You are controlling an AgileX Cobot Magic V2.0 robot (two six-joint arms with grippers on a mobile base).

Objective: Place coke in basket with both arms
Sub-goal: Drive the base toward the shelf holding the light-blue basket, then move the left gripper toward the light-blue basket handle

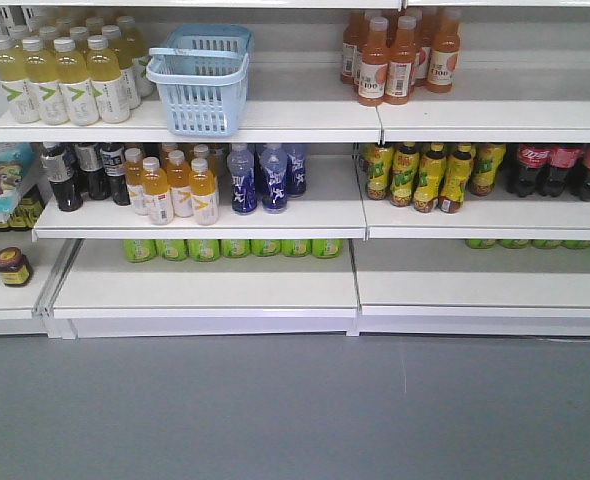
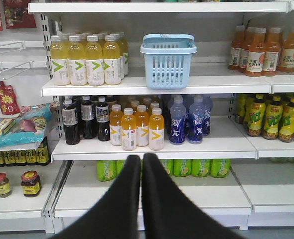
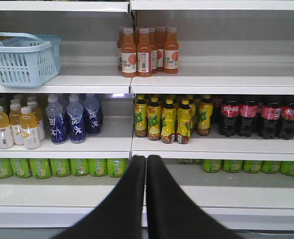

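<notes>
Blue basket (image 3: 22,62) — wholly in frame

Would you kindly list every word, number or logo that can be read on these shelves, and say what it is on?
"100": on the orange juice bottles, top shelf.
"V" mark: on the pale yellow bottles.
Coca-Cola logo: on the red labels of the dark cola bottles.
Too blurred to read: white characters on the blue bottles, labels of the yellow-green bottles.

Bare shelf (image 1: 305,118) stretch between basket (image 1: 203,85) and orange juice bottles (image 1: 400,55), pale yellow bottles (image 1: 65,75) crowding basket's left side
</notes>
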